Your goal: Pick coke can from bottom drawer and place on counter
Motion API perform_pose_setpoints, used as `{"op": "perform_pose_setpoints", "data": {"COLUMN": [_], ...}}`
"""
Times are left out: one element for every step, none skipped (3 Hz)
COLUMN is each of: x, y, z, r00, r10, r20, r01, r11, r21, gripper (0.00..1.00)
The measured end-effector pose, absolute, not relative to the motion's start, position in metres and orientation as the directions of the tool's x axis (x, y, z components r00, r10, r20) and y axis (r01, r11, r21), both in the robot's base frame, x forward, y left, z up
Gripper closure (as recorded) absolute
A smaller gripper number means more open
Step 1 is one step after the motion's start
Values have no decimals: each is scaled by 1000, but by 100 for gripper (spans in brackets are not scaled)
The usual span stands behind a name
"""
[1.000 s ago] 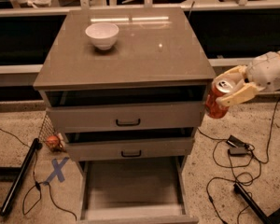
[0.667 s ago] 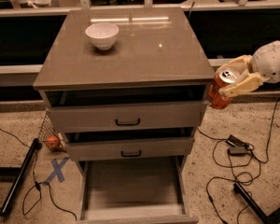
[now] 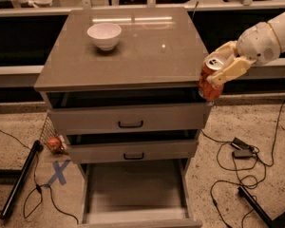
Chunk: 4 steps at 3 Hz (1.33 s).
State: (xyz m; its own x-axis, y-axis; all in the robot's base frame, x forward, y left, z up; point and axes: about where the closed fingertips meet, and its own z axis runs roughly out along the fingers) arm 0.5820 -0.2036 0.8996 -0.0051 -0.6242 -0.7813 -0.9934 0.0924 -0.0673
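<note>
My gripper (image 3: 222, 66) reaches in from the right and is shut on the coke can (image 3: 210, 80), a red can with a silver top. The can hangs in the air, tilted a little, right at the front right corner of the counter (image 3: 133, 51), its top above the counter's surface. The bottom drawer (image 3: 135, 191) is pulled fully out below, and its grey floor shows nothing in it.
A white bowl (image 3: 104, 35) stands on the counter at the back left. The two upper drawers (image 3: 130, 122) are partly open. Cables and a black adapter (image 3: 240, 148) lie on the floor at the right, a black pole (image 3: 19, 179) and a blue X at the left.
My gripper has carried the can up and to the left, from beside the top drawer's right side to the counter's front right corner.
</note>
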Motion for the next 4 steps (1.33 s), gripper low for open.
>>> {"op": "perform_pose_setpoints", "data": {"x": [615,642,666,680], "y": [-159,-136,-126,-121], "z": [903,894,892,905], "r00": [-56,-154,-196,-186], "r10": [-608,-549,-518,-525], "r20": [-792,-822,-832,-830], "r01": [-997,-986,-973,-968], "r11": [77,132,206,242], "r21": [12,97,101,64], "gripper": [100,100,100,100]}}
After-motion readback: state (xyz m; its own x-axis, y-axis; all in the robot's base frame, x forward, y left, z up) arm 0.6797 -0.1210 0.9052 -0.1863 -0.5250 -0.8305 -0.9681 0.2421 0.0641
